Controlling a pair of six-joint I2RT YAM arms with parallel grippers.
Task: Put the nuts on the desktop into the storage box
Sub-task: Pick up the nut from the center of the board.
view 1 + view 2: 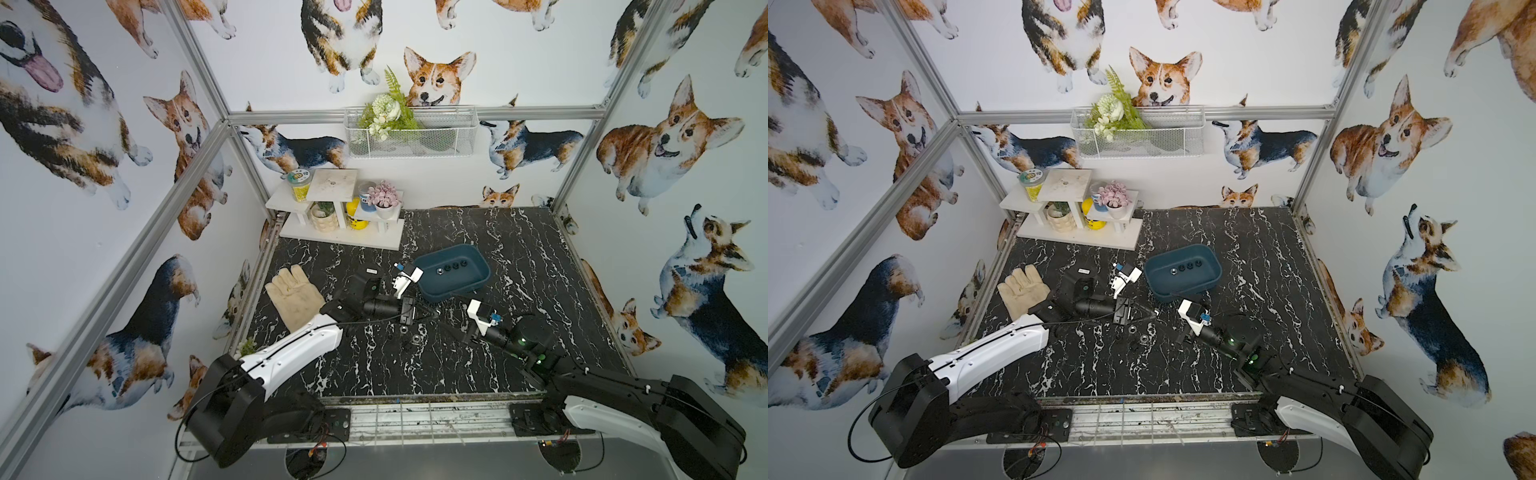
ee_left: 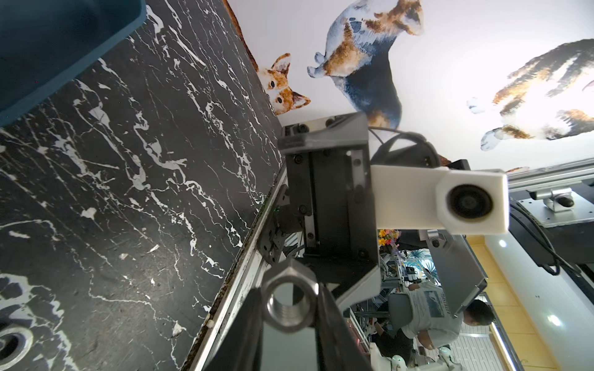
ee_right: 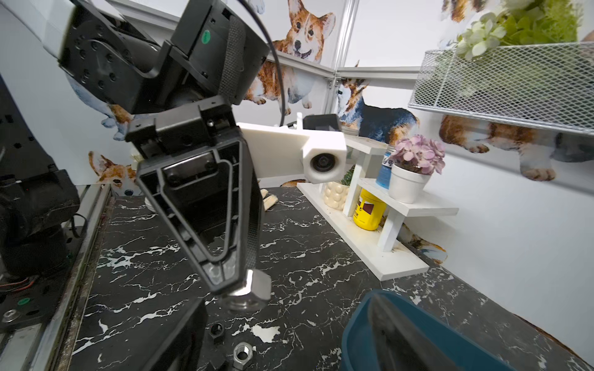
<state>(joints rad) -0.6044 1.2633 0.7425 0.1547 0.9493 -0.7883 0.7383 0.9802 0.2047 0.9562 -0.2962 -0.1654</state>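
Silver nut point(image 2: 290, 297) pinched in left claw point(image 1: 433, 312), hanging before wide-open empty right claw point(image 3: 286, 300), storage box point(image 1: 449, 293) beside

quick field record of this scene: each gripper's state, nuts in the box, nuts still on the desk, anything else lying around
left gripper: shut on a silver held nut, close to the storage box
right gripper: open, nothing gripped
box contents: four boxed nuts in a row, one silver, the rest dark
desktop: at least two loose, a silver loose nut and a dark loose nut
other: glove lying flat by the left arm
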